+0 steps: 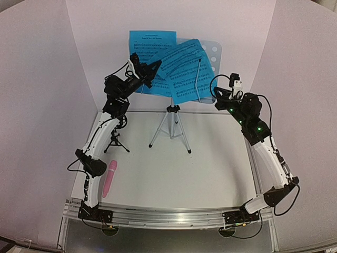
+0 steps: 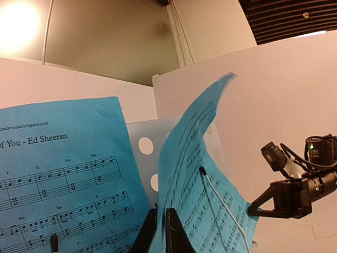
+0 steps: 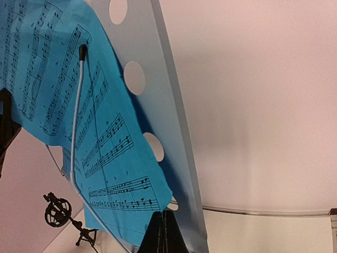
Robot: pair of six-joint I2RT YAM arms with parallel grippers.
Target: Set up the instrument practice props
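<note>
The pale-blue perforated music stand stands on its silver tripod at the back centre. One bright-blue sheet-music page rests flat on its left half. A second page lies tilted and curled across the middle, under a white wire retainer. My left gripper is shut on that page's left edge, fingers pinching paper. My right gripper is shut at the page's lower right corner, against the stand's desk. The pink microphone lies at the front left. The black mic stand stands behind it.
White backdrop walls close in the back and both sides. The mic stand's ring mount also shows in the right wrist view. My right gripper shows in the left wrist view touching the page's corner. The metal rail runs along the near edge.
</note>
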